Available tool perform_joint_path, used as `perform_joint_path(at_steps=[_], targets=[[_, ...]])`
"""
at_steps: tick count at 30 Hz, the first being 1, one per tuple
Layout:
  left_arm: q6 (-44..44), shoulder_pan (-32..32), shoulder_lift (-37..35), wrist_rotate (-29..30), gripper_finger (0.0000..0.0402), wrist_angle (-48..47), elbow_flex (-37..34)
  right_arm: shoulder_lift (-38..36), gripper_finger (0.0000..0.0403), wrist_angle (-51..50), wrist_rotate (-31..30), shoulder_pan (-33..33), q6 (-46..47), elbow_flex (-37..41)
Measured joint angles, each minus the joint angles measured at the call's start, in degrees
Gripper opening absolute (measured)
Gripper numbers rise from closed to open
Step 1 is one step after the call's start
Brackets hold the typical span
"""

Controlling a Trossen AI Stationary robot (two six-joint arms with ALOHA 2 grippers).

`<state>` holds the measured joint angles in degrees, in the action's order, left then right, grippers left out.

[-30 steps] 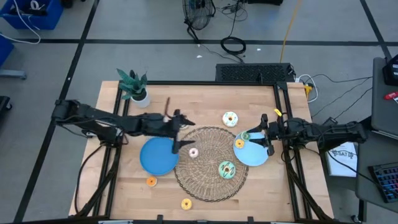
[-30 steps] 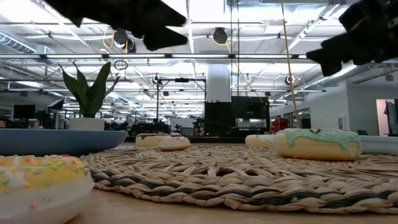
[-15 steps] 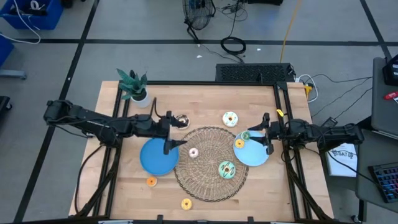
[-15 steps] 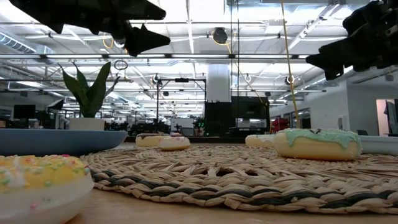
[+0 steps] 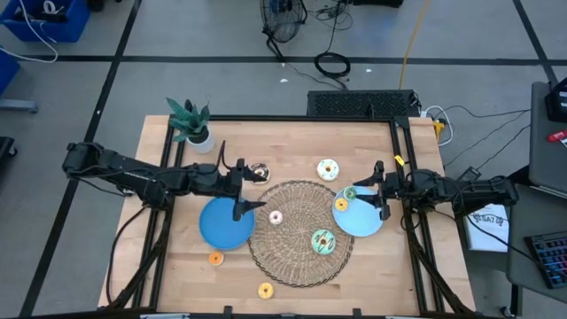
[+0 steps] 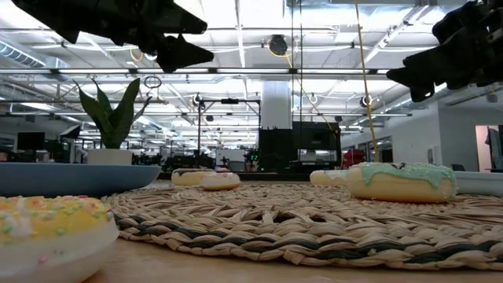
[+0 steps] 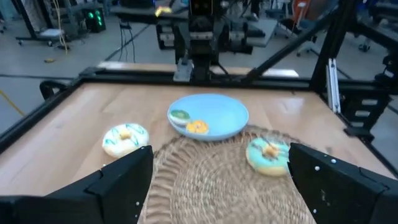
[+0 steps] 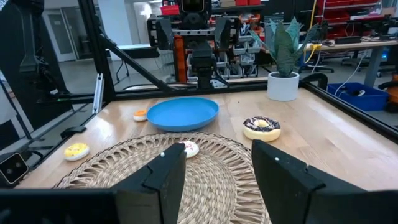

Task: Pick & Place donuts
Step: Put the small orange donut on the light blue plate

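My left gripper point(image 5: 241, 188) hangs open above the table between the blue plate point(image 5: 226, 221) and the chocolate donut point(image 5: 258, 172), touching nothing. My right gripper point(image 5: 381, 190) is half open over the light-blue plate point(image 5: 363, 221), which holds a small green donut point(image 5: 351, 193) and a small orange one point(image 5: 341, 206). A pink donut point(image 5: 275, 217) and a green-iced donut point(image 5: 322, 241) lie flat on the wicker mat point(image 5: 297, 257). The white-iced donut point(image 5: 328, 168), a small orange donut point(image 5: 215, 258) and a yellow one point(image 5: 265, 290) lie on the bare wood.
A potted plant point(image 5: 193, 124) stands at the far left corner. Black frame rails run along the table's left and right sides. In the low view the yellow donut point(image 6: 47, 228) sits close to the near edge. Bare wood shows along the far edge between plant and white donut.
My left gripper drew back from over the mat's far left rim toward the table's left, staying open, and the chocolate donut now shows on the wood beside it. It has moved only slightly over the last half second. The right gripper has not moved.
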<state>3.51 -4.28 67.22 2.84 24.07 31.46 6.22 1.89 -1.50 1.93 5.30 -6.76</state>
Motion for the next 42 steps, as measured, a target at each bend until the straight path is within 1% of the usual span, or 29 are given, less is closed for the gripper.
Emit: perform_joint_path(at_steps=[3, 6, 8, 12, 16, 21, 23, 25, 27, 30, 34, 37, 42], targets=[[2.1, 0.0, 0.0, -3.2, 0.0367, -3.7, 0.0, 0.0, 0.0171, 0.0, 0.0, 0.0, 0.0, 0.0], [7.7, -1.2, 0.0, -8.0, 0.0367, -12.2, 0.2, 0.0, 0.0171, 0.0, 0.0, 0.0, 0.0, 0.0], [11.6, -3.6, 0.1, -8.2, 0.0367, -18.0, 1.4, 0.0, 0.0171, 0.0, 0.0, 0.0, 0.0, 0.0], [21.3, -10.8, 0.3, -4.3, 0.0367, -26.2, 4.9, 0.0, 0.0171, 0.0, 0.0, 0.0, 0.0, 0.0], [33.5, -20.4, 1.3, 2.0, 0.0367, -33.9, 10.1, 0.0, 0.0171, 0.0, 0.0, 0.0, 0.0, 0.0], [54.8, -31.3, 6.2, 8.7, 0.0367, -43.4, 17.1, 0.0, 0.0171, 0.0, 0.0, 0.0, 0.0, 0.0], [63.6, -34.5, 9.3, 9.6, 0.0367, -45.9, 20.8, 0.0, 0.0171, 0.0, 0.0, 0.0, 0.0, 0.0], [71.8, -37.0, 13.0, 8.7, 0.0367, -50.2, 24.3, 0.0, 0.0171, 0.0, 0.0, 0.0, 0.0, 0.0], [78.2, -38.5, 16.9, 5.9, 0.0367, -54.5, 28.1, 0.0, 0.0171, 0.0, 0.0, 0.0, 0.0, 0.0], [84.9, -39.3, 21.6, 1.4, 0.0367, -61.4, 33.1, 0.0, 0.0171, 0.0, 0.0, 0.0, 0.0, 0.0], [93.8, -38.9, 26.0, 0.1, 0.0367, -70.8, 36.7, 0.0, 0.0171, 0.0, 0.0, 0.0, 0.0, 0.0], [99.6, -38.8, 27.6, -0.9, 0.0367, -73.4, 37.2, 0.0, 0.0171, 0.0, 0.0, 0.0, 0.0, 0.0], [103.1, -39.2, 29.9, -3.4, 0.0367, -73.6, 37.2, 0.0, 0.0171, 0.0, 0.0, 0.0, 0.0, 0.0]])
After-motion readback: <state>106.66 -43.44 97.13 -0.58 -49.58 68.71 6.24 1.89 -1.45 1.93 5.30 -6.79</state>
